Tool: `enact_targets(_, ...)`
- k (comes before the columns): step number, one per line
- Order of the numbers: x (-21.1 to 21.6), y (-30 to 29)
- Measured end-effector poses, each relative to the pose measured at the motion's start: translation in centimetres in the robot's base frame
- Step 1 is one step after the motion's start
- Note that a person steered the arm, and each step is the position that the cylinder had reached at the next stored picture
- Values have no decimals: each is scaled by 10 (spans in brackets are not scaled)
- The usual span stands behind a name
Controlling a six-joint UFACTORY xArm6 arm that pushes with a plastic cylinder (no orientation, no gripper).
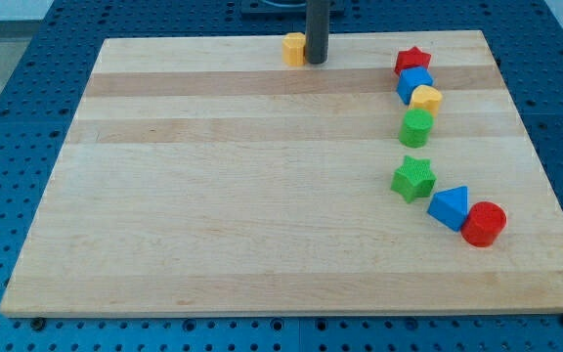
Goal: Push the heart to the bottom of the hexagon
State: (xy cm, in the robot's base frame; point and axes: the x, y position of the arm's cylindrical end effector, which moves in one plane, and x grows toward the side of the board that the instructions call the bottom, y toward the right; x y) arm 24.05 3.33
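Wooden board (262,196): my tip (316,61) touches the yellow block (293,48); no hand.

The yellow heart (425,99) lies flat near the desk's (262,196) right edge. The yellow hexagon (293,48) sits at its ten o'clock, well apart, by the top edge.

You have a single view, set high in front of the bench (262,215) and tilted down across it toward the far edge. It sits far enough back that you see all four edges of the board, with the blue perforated base (8,88) around it. The tool (316,61) enters from the view's top, cropped by the frame.
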Motion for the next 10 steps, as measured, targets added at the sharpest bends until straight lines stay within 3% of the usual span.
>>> enact_targets(1,-2,8)
enact_targets(3,-31,161)
enact_targets(4,-15,227)
enact_targets(5,35,246)
enact_targets(8,106,211)
enact_targets(10,108,168)
